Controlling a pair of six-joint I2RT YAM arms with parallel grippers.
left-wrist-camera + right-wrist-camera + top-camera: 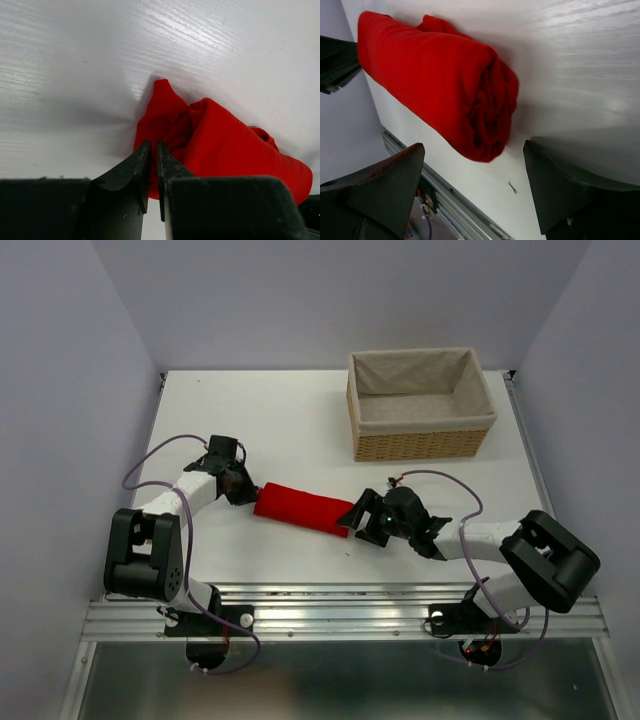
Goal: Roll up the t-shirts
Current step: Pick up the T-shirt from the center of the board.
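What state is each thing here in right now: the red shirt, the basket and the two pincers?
t-shirt: rolled into a tube, lying on the table.
basket: upright, looks empty.
left pincer: shut, tips against one end of the roll.
right pincer: open, fingers either side of the other end, not gripping.

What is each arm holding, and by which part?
The right fingers are open, holding nothing. The left fingers are almost shut at an end of the t-shirt; whether they grip cannot be told.
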